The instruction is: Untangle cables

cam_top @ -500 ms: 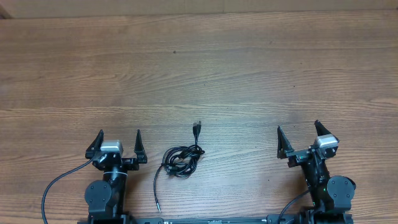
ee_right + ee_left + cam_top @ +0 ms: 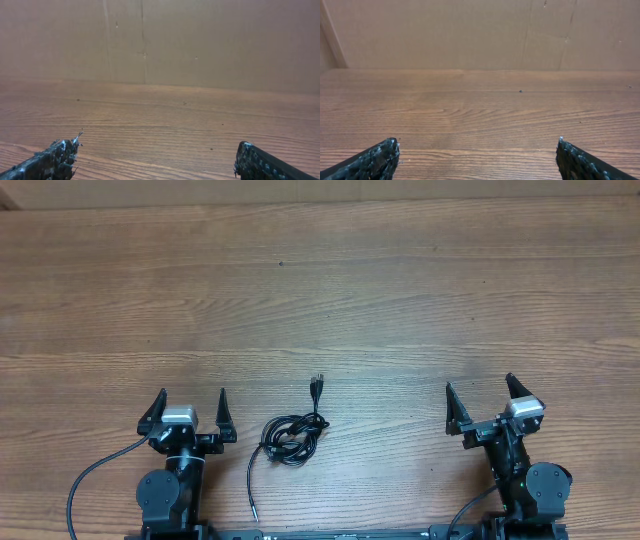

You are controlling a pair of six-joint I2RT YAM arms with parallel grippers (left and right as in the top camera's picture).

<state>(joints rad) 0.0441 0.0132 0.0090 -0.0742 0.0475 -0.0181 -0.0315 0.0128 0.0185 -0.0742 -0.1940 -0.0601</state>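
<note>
The cables (image 2: 291,438) lie as a small black coiled bundle near the table's front edge, between the two arms. One plug end (image 2: 318,385) points away from me and a thin tail (image 2: 250,490) trails toward the front. My left gripper (image 2: 190,401) stands open just left of the bundle, apart from it. Far to the right, my right gripper (image 2: 479,391) is open too. Each wrist view shows only its own fingertips (image 2: 382,155) (image 2: 257,160) spread wide over bare wood; the cables are out of both wrist views.
The wooden table (image 2: 320,290) stretches away behind the bundle. A brown cardboard wall (image 2: 480,30) closes off its far edge. Thick black arm cables (image 2: 85,480) loop beside the left arm's base at the front.
</note>
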